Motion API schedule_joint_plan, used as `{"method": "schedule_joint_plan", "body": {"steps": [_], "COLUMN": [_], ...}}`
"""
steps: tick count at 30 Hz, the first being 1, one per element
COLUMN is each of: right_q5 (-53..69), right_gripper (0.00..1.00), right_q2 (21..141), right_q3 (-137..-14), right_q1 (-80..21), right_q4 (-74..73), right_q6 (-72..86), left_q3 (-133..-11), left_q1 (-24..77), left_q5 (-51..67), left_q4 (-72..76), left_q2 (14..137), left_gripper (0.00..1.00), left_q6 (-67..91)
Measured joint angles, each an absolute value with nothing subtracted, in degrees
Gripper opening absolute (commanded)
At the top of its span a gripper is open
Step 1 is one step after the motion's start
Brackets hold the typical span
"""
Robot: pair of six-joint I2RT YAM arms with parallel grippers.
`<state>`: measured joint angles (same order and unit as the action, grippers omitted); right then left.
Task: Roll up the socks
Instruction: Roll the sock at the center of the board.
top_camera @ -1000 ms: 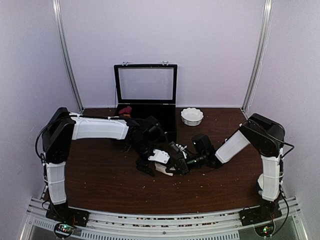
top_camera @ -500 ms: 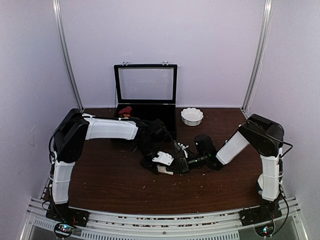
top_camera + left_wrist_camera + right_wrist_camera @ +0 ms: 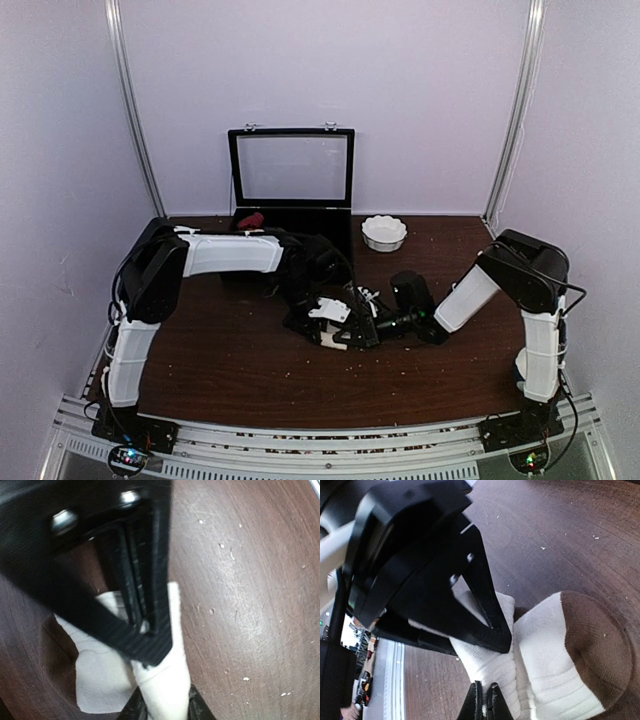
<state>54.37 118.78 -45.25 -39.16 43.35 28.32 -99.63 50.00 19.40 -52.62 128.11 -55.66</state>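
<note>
You have two socks (image 3: pixel 535 645) lying in touch near the middle of the table (image 3: pixel 210 370), one ribbed cream and one white with a brown toe. Your left gripper (image 3: pixel 142 624) pinches the cream fabric from above, fingers nearly together. Your right gripper (image 3: pixel 483 702) is clamped tight on that sock's end. By the far edge stand one open black box (image 3: pixel 292 170), one red bundle (image 3: pixel 250 220) at its left and one white bowl (image 3: pixel 384 233) to its right.

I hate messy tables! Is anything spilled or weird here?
Yes: tiny pale crumbs are sprinkled over the dark wooden table, with plenty along its near edge. The white sock is just bunched up, not torn.
</note>
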Motion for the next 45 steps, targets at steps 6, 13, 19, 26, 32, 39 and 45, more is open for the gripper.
{"method": "schedule_joint_plan", "body": {"steps": [6, 13, 19, 26, 32, 39, 45], "right_q5": [50.33, 46.19, 42.17, 23.05, -3.55, -14.79, -20.51], "right_gripper": [0.08, 0.41, 1.0, 1.0, 1.0, 0.83, 0.71], "right_q2": [117.05, 114.74, 109.93, 99.68, 83.48, 78.26, 86.11], "right_q3": [-42.94, -39.29, -35.16, -27.55, -17.04, -10.98, -22.5], "right_q1": [-39.88, -41.06, -42.61, -47.75, -57.19, -56.1, -67.9], "right_q4": [43.46, 45.1, 48.03, 42.35, 36.25, 41.06, 38.85], "right_q6": [26.11, 25.36, 24.43, 21.23, 24.1, 26.92, 6.94], "left_q3": [-102.76, -104.47, -105.14, -106.39, -109.86, -113.3, -117.99], "left_q1": [47.81, 47.33, 46.68, 45.21, 44.01, 43.7, 43.05], "left_q5": [25.19, 27.92, 29.21, 32.18, 35.27, 37.78, 41.63], "left_q4": [-55.94, -58.65, -59.7, -62.28, -67.13, -75.09, -82.98], "left_q2": [130.61, 132.33, 133.14, 134.5, 137.23, 140.27, 144.66], "left_gripper": [0.16, 0.14, 0.14, 0.11, 0.08, 0.0, 0.0], "left_q6": [-53.01, -51.18, -49.71, -49.1, -49.15, -49.19, -49.12]}}
